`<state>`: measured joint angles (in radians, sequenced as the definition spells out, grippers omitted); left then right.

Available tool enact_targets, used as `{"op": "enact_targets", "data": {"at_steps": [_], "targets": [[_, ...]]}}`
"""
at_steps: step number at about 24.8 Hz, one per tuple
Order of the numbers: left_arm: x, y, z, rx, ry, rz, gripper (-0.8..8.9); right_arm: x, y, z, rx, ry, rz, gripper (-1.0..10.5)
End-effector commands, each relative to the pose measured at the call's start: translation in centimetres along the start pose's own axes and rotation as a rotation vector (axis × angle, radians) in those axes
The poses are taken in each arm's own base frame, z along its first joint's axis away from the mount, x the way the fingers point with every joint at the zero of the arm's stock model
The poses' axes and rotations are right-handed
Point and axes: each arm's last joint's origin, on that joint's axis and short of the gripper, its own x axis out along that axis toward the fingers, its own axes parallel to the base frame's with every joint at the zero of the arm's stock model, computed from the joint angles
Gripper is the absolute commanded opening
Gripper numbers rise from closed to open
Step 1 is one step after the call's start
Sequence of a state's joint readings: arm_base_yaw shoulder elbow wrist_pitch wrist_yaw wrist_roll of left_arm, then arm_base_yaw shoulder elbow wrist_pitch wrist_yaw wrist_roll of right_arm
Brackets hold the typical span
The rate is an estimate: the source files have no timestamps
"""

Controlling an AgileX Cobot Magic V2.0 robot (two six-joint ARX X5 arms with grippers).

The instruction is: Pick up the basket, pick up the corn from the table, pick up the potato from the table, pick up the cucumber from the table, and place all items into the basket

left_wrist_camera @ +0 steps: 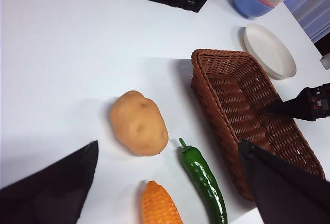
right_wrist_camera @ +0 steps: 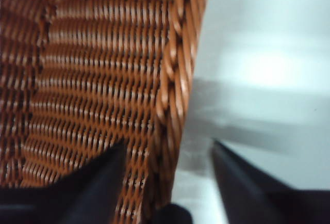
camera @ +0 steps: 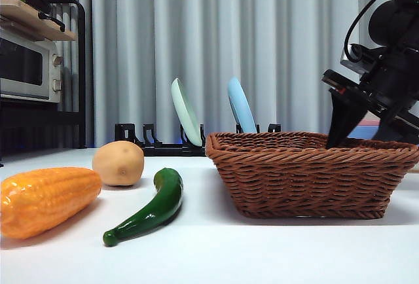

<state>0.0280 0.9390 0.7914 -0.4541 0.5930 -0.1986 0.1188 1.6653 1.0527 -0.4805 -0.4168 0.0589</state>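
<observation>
I see my right gripper (right_wrist_camera: pixel 167 154) spread wide astride the basket (camera: pixel 308 173) rim, one jaw inside, one outside, gripping nothing; left gripper (left_wrist_camera: pixel 167 182) gapes empty above the potato (left_wrist_camera: pixel 138 123).

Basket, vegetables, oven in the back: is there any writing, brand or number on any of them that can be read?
None can be read.
The basket, corn, potato and cucumber carry no text.
The oven on the shelf shows no legible label.
The right gripper, open astride the basket's rim, shows no markings.
</observation>
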Motion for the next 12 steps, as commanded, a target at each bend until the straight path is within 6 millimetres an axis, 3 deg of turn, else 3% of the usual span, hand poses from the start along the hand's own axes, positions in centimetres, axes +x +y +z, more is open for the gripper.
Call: {"op": "enact_targets", "data": {"at_steps": [1,6,12], "targets": [[0.1,-0.2,0.0,0.019,0.007,-0.006,4.54,-0.3,0.2,0.1,-0.016,-0.014,0.006,-0.2],[1.3,-0.6,-0.2,0.028,0.047,-0.020,4.54,-1.9,0.8,0.4,-0.006,-0.066,0.008,-0.2],[7.0,-1.0,1.2,0.034,0.201,0.052,4.81,-4.5,2.0,0.6,-0.043,-0.150,0.013,-0.2]]}}
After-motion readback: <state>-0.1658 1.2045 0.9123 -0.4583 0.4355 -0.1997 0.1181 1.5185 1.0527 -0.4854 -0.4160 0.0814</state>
